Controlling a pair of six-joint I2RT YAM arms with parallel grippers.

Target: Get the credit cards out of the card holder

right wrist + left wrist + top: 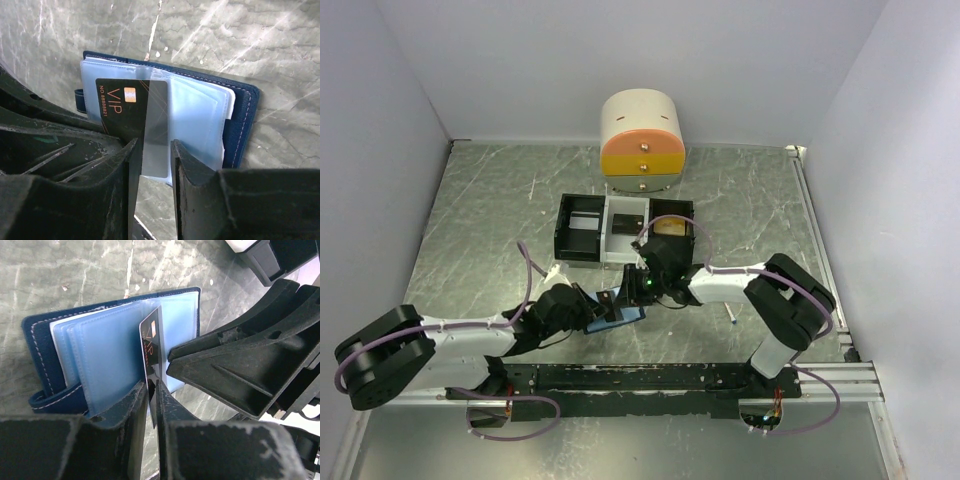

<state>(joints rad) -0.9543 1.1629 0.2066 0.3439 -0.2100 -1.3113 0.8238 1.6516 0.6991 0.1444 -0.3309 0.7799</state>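
The card holder (245, 115) lies open on the desk (480, 220) between both arms, mostly covered from above. A black credit card (122, 107) rises from among its cloudy blue sleeves; we cannot make out any others. The left pincer (151, 387) closely flanks the card's lower edge, clenched on it. The right pincer (154, 145) stands released, one finger hiding a corner of the card.

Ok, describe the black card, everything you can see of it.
The card is thin black plastic with gold VIP lettering, a number and a gold chip. It looks partway out of a clear sleeve of the open blue wallet. Its free end sits inside the left pincer; the right pincer straddles the sleeved end.
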